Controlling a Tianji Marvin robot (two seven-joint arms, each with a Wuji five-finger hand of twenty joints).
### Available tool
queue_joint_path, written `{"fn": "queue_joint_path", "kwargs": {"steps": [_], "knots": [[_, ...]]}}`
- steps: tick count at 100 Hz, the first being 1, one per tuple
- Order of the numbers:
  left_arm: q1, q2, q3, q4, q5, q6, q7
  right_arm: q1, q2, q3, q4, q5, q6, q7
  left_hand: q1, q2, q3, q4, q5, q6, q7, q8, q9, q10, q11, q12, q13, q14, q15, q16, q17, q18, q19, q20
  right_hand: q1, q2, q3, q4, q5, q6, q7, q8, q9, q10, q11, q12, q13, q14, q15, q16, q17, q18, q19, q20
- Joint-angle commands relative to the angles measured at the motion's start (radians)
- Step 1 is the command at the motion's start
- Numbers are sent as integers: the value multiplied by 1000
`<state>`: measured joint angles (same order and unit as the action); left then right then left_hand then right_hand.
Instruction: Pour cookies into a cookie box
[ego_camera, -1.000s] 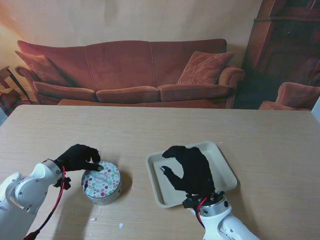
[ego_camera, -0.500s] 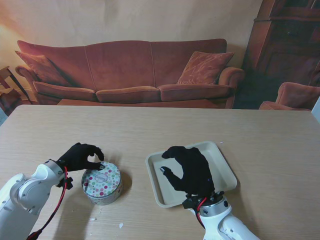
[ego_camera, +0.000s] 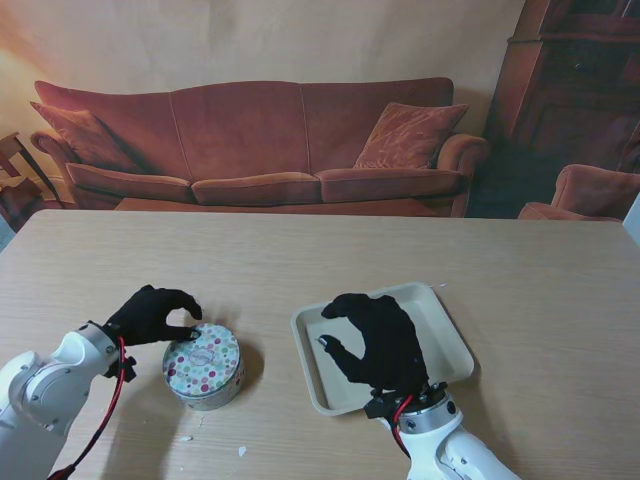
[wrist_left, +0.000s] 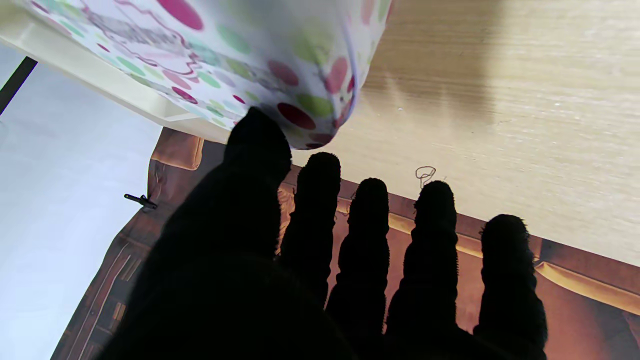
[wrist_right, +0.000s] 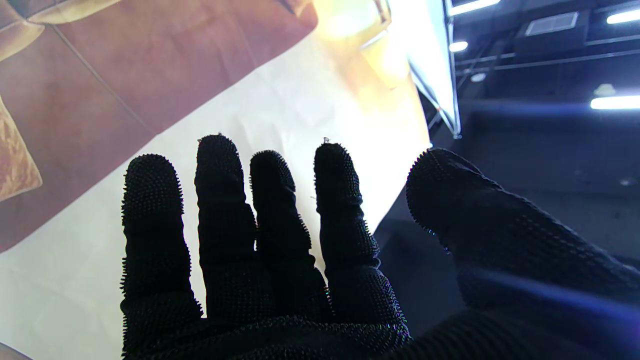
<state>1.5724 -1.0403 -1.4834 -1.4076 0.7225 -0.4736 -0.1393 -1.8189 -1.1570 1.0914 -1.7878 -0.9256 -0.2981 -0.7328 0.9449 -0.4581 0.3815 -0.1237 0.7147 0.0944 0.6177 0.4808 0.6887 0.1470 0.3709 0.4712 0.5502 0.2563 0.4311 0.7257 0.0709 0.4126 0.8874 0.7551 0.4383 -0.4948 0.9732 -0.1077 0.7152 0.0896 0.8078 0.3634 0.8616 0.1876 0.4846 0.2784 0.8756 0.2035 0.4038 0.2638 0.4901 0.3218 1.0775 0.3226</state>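
Note:
A round polka-dot cookie tin (ego_camera: 203, 365) stands on the table with its lid on, also close up in the left wrist view (wrist_left: 225, 55). My left hand (ego_camera: 152, 315) in a black glove sits at the tin's far-left edge, fingers loosely curled and holding nothing. In its wrist view the left hand (wrist_left: 325, 260) shows separate fingers, with the thumb tip close to the tin's wall. My right hand (ego_camera: 375, 340) hovers open over a beige tray (ego_camera: 452, 335), fingers spread (wrist_right: 280, 250). No cookies can be made out on the tray.
A few pale crumbs (ego_camera: 241, 451) lie on the table near me, in front of the tin. A printed sofa backdrop (ego_camera: 260, 140) stands past the table's far edge. Bare wooden tabletop (ego_camera: 300, 250) stretches beyond the tin and tray.
My left hand has shifted slightly and opened a little, with a fingertip still at the edge of the tin's lid. The right hand has stayed over the tray.

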Motion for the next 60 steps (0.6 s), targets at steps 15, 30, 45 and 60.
{"fn": "queue_joint_path", "kwargs": {"steps": [15, 30, 45, 60], "knots": [[4, 0, -1, 2, 9, 3, 4, -4, -5, -2, -2, -3, -6, 9, -5, -7, 75, 15, -44, 15, -41, 4, -65, 9, -10, -16, -61, -17, -30, -22, -27, 18, -14, 1, 30, 24, -10, 33, 5, -11, -65, 6, -9, -14, -15, -7, 8, -15, -10, 4, 3, 7, -1, 9], [5, -1, -9, 0, 28, -4, 24, -5, -5, -2, -3, -4, -7, 9, -58, -4, 141, 23, -56, 28, -86, 15, -105, 11, -18, -23, -84, -22, -43, -29, -32, 16, -22, 5, 31, 23, -10, 33, 5, -10, -65, 5, -9, -13, -15, -7, 8, -15, -10, 5, 3, 6, -2, 9], [14, -3, -32, -12, 55, -17, 52, -5, -4, -1, -4, -4, -6, 11, -124, 8, 189, 50, -79, 49, -132, -5, -162, 17, -41, -37, -127, -30, -88, -60, -50, 10, -49, -3, 30, 23, -10, 33, 6, -12, -64, 6, -8, -14, -15, -7, 7, -15, -10, 5, 2, 6, -3, 9], [34, -11, -58, -29, 64, -42, 101, -6, -3, 0, -4, -9, -5, 9, -129, 59, 121, 54, -109, 77, -217, -42, -249, 36, -105, -96, -249, -45, -208, -173, -144, -26, -219, -87, 30, 23, -10, 33, 6, -12, -64, 5, -7, -15, -15, -8, 7, -15, -10, 5, 2, 5, -4, 9]]}}
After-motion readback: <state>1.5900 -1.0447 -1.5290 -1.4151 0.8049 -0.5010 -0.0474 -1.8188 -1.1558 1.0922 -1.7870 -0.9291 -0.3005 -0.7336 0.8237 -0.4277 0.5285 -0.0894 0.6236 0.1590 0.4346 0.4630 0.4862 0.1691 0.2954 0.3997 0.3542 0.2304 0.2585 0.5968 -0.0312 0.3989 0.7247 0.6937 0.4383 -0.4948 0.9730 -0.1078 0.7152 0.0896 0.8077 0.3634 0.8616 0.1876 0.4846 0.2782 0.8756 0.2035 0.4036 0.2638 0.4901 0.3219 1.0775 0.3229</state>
